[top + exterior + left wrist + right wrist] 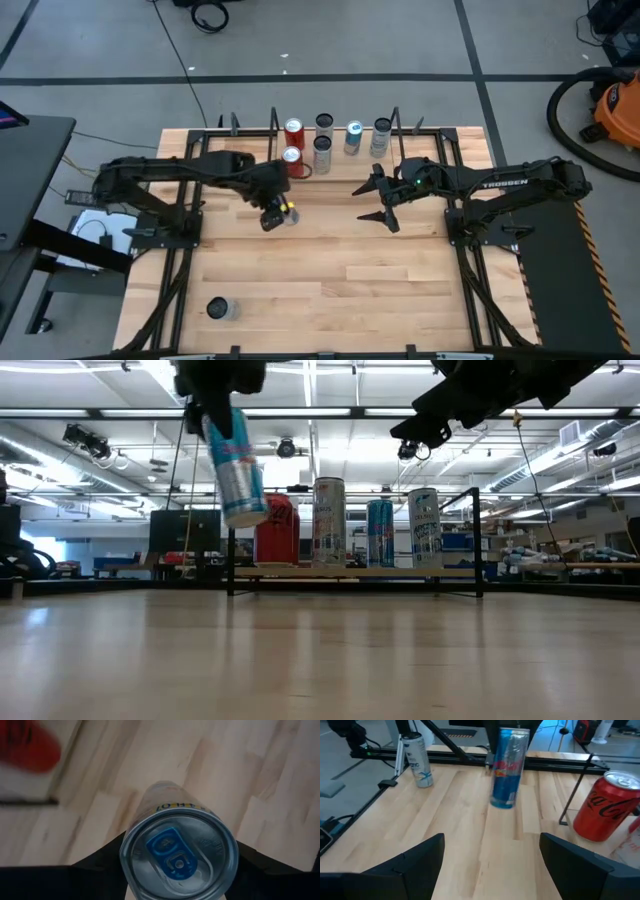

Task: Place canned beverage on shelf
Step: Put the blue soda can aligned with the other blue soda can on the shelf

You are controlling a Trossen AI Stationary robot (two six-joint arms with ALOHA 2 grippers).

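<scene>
- My left gripper (pixel 277 212) is clenched on a slim blue-and-silver can (pixel 234 465), hanging clear above the table (pixel 330 290) in front of the shelf (pixel 355 572).
- The can's long axis runs near vertical, slightly tilted; its top with the blue tab (pixel 172 856) faces up into my left wrist camera.
- My right gripper (pixel 378 201) hovers near the shelf's right part, fingers spread, holding nothing.
- On the shelf stand red cans (pixel 293 133) and several silver and blue ones.
- One more can (pixel 219 308) stands alone near the table's front left.
- The tabletop is pale wood planks; beyond it lies a workshop with ceiling strip lights (pixel 330 412).
</scene>
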